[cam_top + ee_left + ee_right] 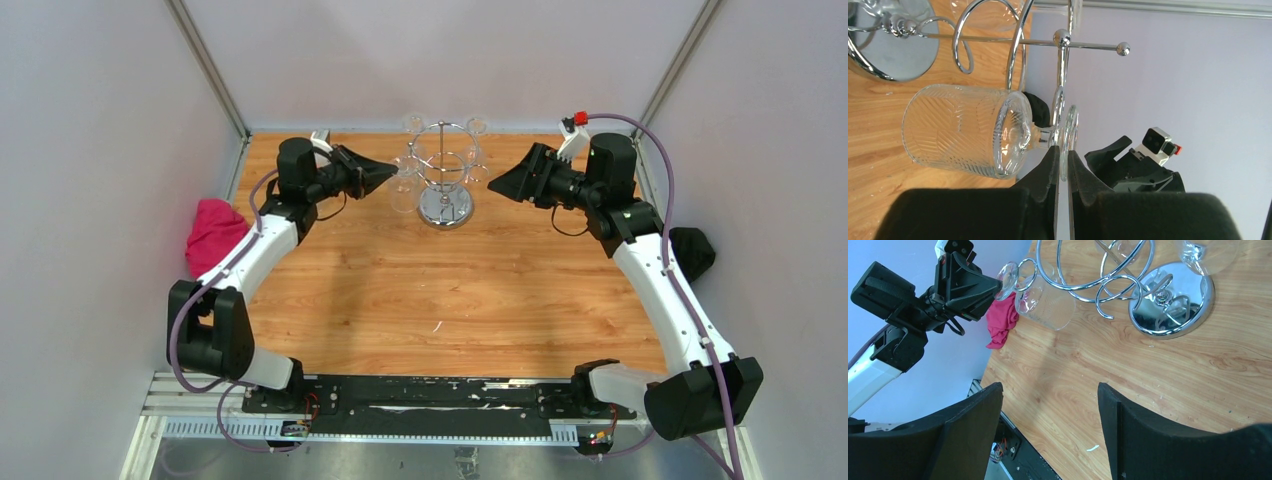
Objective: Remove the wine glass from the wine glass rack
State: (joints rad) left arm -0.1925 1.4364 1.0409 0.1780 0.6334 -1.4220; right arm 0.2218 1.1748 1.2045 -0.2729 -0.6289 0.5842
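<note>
One glass is gripped and none is off the rack yet; that is how I judge my progress. My black two-fingered left gripper (1062, 161) is pinched narrow on the rim of the round foot of a clear, ribbed wine glass (963, 132). The glass hangs bowl-down from a looped hook on the left side of the shiny chrome wire wine glass rack (445, 178). Its stem sits inside the hook's loop, so both the rack and my fingers have hold of it. The rack stands at the far middle of the light wooden table (400, 290). My black right gripper (1049, 390) hangs near the rack's right side, spread wide, holding and touching nothing.

Done, as I read it: the approach and the grasp. Left to do: slide the stem outward along the hook until it clears the open end, then carry the glass away from the rack.

Counts: two arms, two grippers, and one rack on one round mirrored base. I count at least three glasses, the gripped one and two towards the far side. Clear glass against chrome may hide a fourth on the right; I cannot tell. One crumpled pink cloth (214, 235) lies at the table's left edge. One black object (692, 250), which I cannot identify, sits at the right edge.
</note>
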